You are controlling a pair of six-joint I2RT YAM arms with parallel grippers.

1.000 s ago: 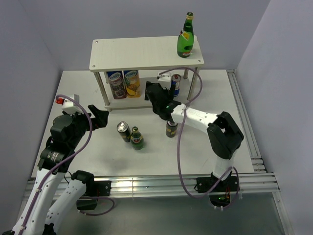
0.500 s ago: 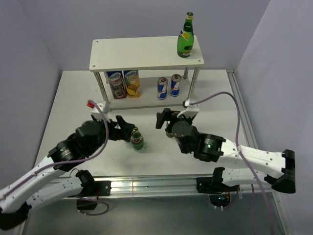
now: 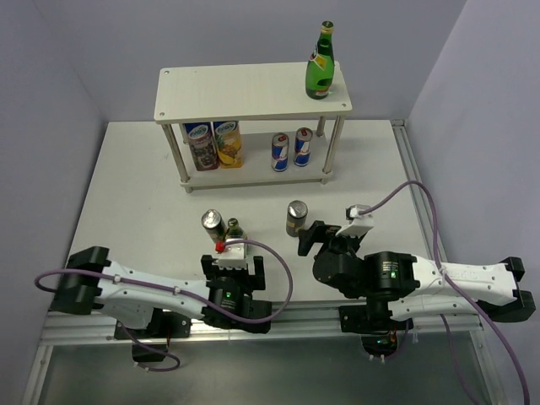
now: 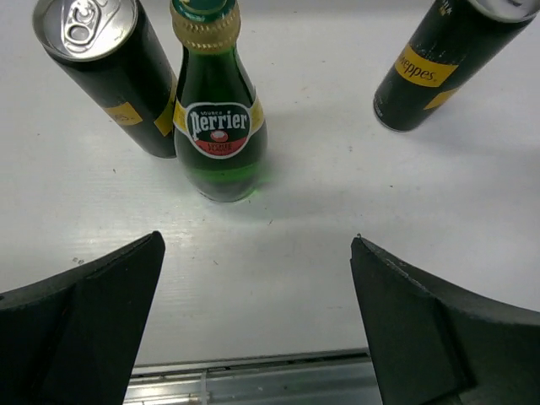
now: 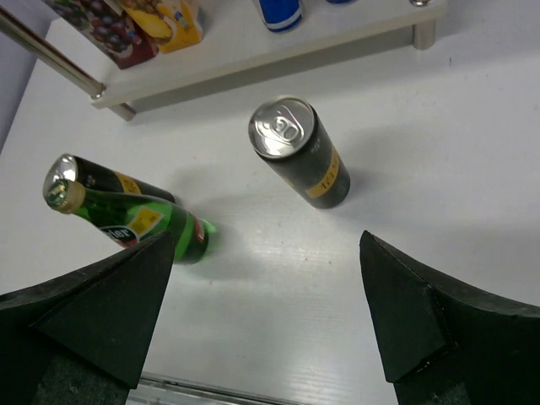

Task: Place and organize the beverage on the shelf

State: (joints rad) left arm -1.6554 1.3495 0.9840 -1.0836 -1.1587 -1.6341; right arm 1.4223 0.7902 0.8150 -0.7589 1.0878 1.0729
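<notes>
While the left hand (image 4: 257, 240) hangs low with its black fingers spread wide and nothing between them, a green glass bottle (image 4: 219, 135) stands just ahead of the gap. It has gold foil at the neck and sits close beside a matte dark can (image 4: 118, 76) on its left. Further right, well apart, the second dark can (image 4: 430, 67) with its yellow label stands alone on the white table (image 4: 295, 278). The right hand (image 5: 266, 240) is spread and empty too, with that lone can ahead of it. The overhead view alone takes in the whole shelf (image 3: 245, 93): pale wood-look boards on thin metal legs. Another green bottle (image 3: 320, 67) stands at the top board's right end, and two blue-and-silver cans (image 3: 280, 153) stand side by side on the lower board.
</notes>
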